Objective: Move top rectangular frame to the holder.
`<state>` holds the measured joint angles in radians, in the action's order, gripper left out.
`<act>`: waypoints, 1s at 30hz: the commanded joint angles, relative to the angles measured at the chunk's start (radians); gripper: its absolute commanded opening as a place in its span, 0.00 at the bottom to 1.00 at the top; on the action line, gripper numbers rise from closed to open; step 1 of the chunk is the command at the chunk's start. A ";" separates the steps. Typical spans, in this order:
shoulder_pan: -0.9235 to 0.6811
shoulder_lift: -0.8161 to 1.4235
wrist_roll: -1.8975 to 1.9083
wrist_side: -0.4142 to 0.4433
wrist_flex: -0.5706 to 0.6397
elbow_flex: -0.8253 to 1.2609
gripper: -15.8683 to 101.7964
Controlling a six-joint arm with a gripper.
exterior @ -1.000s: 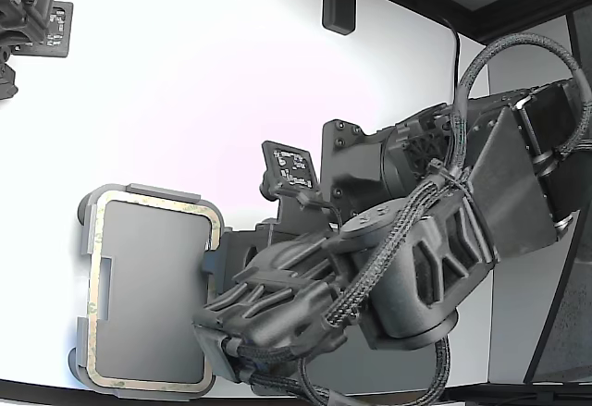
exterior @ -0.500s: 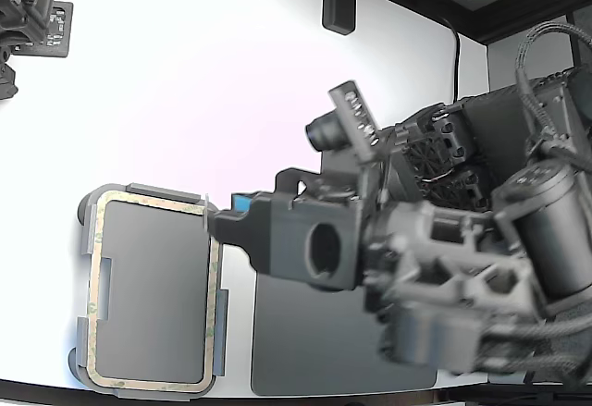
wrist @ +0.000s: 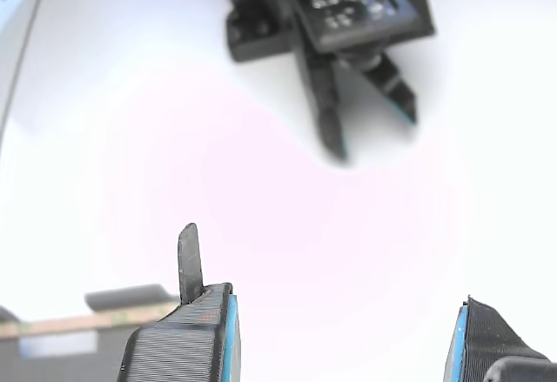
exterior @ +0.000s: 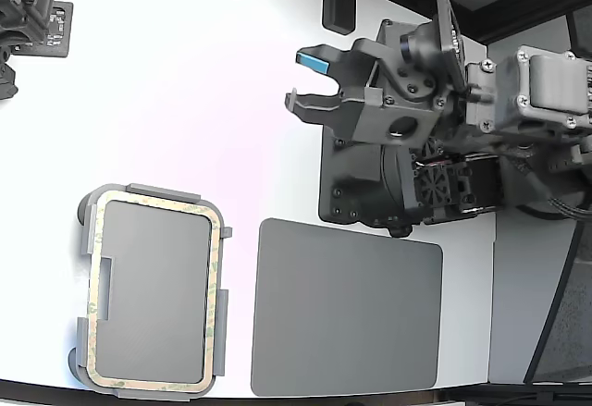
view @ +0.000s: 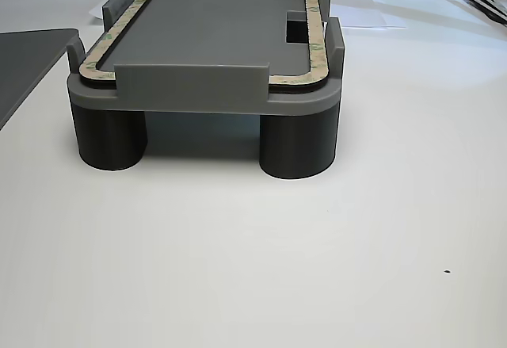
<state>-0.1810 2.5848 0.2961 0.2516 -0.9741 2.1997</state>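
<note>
Item: thin beige-cream rectangular frame (exterior: 218,276) with rounded corners, faint green speckles and a hollow middle. It lies flat on the light grey plastic holder plate (exterior: 153,191), inside the raised edge tabs; the other view shows it level, the holder standing on round feet on the white surface (exterior: 185,101).

Item: dark grey plain rectangular mat (exterior: 347,309), flat on the surface just beside the holder toward the exterior view's right, nothing on it.

Item: black claw (exterior: 303,78) with blue-lined pads, jaws apart and empty, held above the surface well apart from holder and mat. In the wrist view the claw (wrist: 339,334) looks out over bare surface; only a corner of the frame shows.

Status, as a judgement: placement appears complete.

Risks: a low sweep of the arm over the holder could catch a tab and shift the plate, or lift the thin frame off its seat, since nothing visible clamps it down.
</note>
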 commanded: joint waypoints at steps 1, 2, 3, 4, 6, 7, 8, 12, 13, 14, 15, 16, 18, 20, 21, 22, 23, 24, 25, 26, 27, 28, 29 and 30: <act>0.058 0.198 -0.156 -0.031 0.012 0.153 0.98; 0.058 0.247 -0.173 -0.031 0.020 0.204 0.98; 0.058 0.296 -0.189 -0.028 0.026 0.259 0.98; 0.058 0.339 -0.198 -0.028 0.029 0.310 0.98; 0.058 0.370 -0.181 -0.032 -0.026 0.351 0.98; 0.058 0.371 -0.173 -0.032 -0.031 0.379 0.98; 0.057 0.371 -0.167 -0.023 -0.029 0.387 0.98; 0.058 0.371 -0.169 -0.020 -0.005 0.400 0.98; 0.058 0.368 -0.167 -0.021 -0.003 0.408 0.98; 0.060 0.367 -0.152 -0.008 -0.003 0.428 0.98; 0.066 0.353 -0.140 -0.002 -0.006 0.433 0.98; 0.084 0.341 -0.144 -0.021 0.002 0.431 0.98; 0.109 0.331 -0.166 -0.064 0.006 0.426 0.98; 0.109 0.348 -0.163 -0.058 0.003 0.431 0.98; 0.109 0.368 -0.150 -0.037 -0.002 0.437 0.98; 0.109 0.371 -0.138 -0.021 -0.008 0.437 0.98; 0.109 0.368 -0.133 -0.011 -0.005 0.437 0.98; 0.109 0.371 -0.133 -0.012 -0.005 0.437 0.98; 0.107 0.370 -0.133 -0.011 -0.006 0.437 0.98; 0.107 0.370 -0.133 -0.012 -0.005 0.437 0.98; 0.107 0.370 -0.133 -0.012 -0.005 0.437 0.98; 0.107 0.370 -0.133 -0.012 -0.005 0.437 0.98; 0.107 0.370 -0.135 -0.012 -0.005 0.437 0.98; 0.107 0.370 -0.135 -0.012 -0.005 0.437 0.98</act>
<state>-0.0890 2.9330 0.1626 0.2378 -0.9848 2.6569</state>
